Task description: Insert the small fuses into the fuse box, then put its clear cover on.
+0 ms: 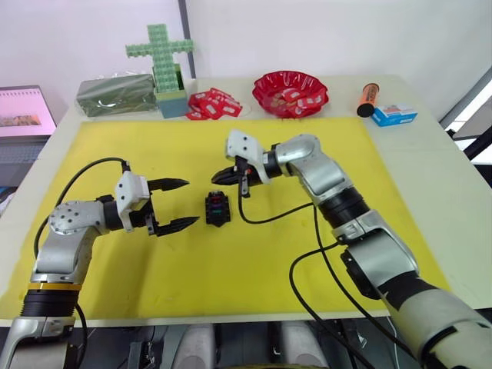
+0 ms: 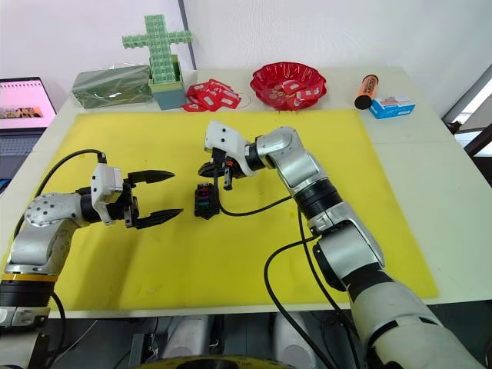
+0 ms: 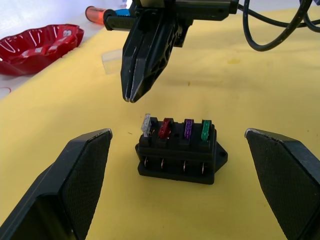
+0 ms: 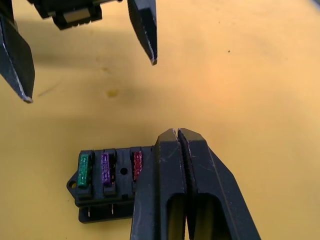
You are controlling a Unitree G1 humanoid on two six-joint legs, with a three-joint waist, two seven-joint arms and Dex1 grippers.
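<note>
Fuse box (image 1: 217,208) at mat (image 1: 369,154) centre, four small fuses (image 3: 176,129) seated in a row in its top. Left gripper (image 1: 177,204) at 9 o'clock of box, apart. Right gripper (image 1: 223,176) just above box, at 12 o'clock. Clear cover (image 3: 112,61) on mat beyond box. Bowl (image 1: 290,92), packets (image 1: 213,104) and tube (image 1: 368,99) off mat at 12 to 2 o'clock.

left arm: elbow bent, forearm reaching inward, level and low | left tool (image 1: 181,204): fingers spread wide, empty, tips pointing toward the right tool | right arm: reaching forward and across toward centre, wrist angled down | right tool (image 3: 131,97): fingers pressed together, tips downward, nothing held
</note>
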